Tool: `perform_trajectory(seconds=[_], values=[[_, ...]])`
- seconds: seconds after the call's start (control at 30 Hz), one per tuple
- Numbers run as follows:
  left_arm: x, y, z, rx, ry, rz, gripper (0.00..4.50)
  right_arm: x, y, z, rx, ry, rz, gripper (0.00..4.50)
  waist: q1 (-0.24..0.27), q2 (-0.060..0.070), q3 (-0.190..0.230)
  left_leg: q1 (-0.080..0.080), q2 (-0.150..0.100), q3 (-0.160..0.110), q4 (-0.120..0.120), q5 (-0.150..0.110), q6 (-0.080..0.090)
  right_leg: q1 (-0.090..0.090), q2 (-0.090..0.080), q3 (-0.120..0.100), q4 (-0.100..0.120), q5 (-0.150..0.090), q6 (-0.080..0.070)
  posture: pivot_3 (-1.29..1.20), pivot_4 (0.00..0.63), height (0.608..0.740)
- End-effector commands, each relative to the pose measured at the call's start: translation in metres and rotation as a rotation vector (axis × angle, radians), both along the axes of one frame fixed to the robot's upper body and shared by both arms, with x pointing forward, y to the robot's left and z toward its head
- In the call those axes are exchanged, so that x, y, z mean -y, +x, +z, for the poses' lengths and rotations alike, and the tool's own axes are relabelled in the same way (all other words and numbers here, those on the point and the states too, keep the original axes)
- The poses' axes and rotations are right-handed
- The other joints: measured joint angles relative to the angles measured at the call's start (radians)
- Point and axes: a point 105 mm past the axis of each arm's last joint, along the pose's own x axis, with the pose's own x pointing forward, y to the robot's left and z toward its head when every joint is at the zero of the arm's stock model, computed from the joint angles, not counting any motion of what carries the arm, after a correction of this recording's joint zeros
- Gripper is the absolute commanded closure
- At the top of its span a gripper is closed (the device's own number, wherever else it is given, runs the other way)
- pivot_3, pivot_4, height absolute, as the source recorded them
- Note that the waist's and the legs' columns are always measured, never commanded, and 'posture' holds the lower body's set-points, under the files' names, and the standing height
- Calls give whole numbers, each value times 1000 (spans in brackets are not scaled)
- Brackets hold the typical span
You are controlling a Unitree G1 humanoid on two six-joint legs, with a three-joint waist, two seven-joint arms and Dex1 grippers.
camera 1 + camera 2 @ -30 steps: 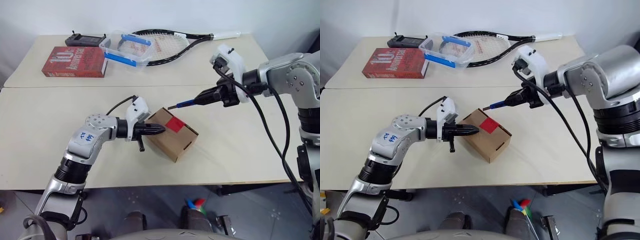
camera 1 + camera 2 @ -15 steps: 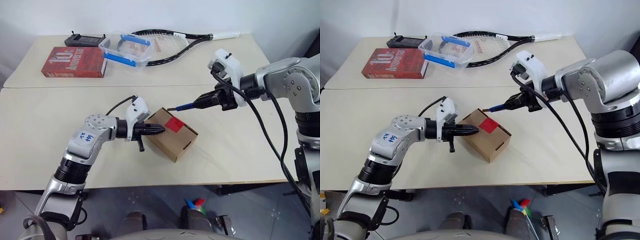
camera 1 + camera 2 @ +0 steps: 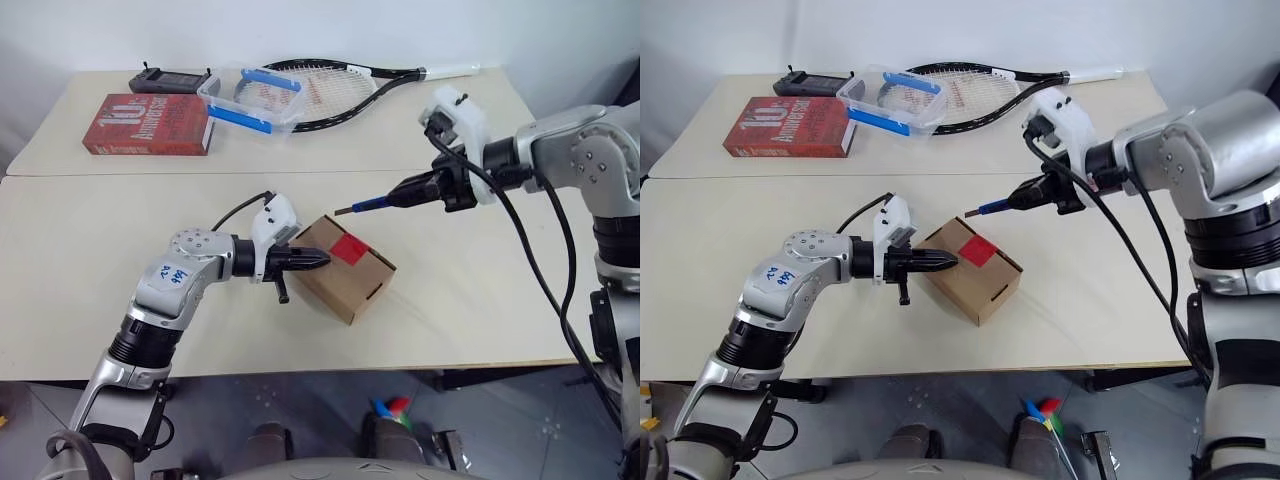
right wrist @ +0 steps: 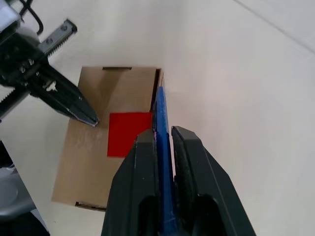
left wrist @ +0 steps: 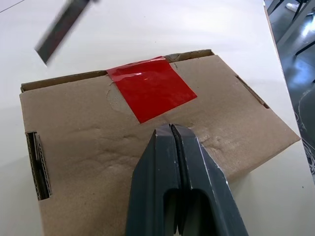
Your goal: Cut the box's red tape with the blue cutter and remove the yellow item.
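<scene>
1. The left gripper (image 3: 322, 259), its jaws fully closed and empty, presses its tip on the box (image 3: 345, 266) beside the red tape (image 3: 351, 248), apparently to steady it on the near table (image 3: 90, 260).
2. The right gripper (image 3: 402, 190) clamps the blue cutter (image 3: 368, 205), blade poised above the box, short of the tape.
3. The yellow item is presumably inside.

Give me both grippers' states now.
Left gripper: shut, tips pressed on the box.
Right gripper: shut on the blue cutter.
</scene>
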Motion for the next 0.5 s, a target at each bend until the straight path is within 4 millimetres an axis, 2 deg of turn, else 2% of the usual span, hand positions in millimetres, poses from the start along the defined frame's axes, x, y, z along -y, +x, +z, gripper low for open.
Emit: perform_trajectory(seconds=[0.03, 0.3, 0.5], values=[[1, -5, -14, -40, 34, -8, 4500, -3, -7, 5, 17, 13, 28, 4348, 0, 0, 0, 0, 0, 0, 0, 0, 0, 0, 0, 0, 0, 0, 0, 0, 150, 740], [1, -5, -13, -41, 38, -10, 4500, -1, -9, 1, 1, 10, 26, 4348, -1, 0, 0, 0, 0, 0, 0, 0, 0, 0, 0, 0, 0, 0, 0, 0, 150, 740], [2, -5, -12, -39, 38, -10, 4500, 1, 0, 18, 68, 37, -7, 4348, -2, 0, 0, 0, 0, 0, 0, 0, 0, 0, 0, 0, 0, 0, 0, 0, 150, 740]])
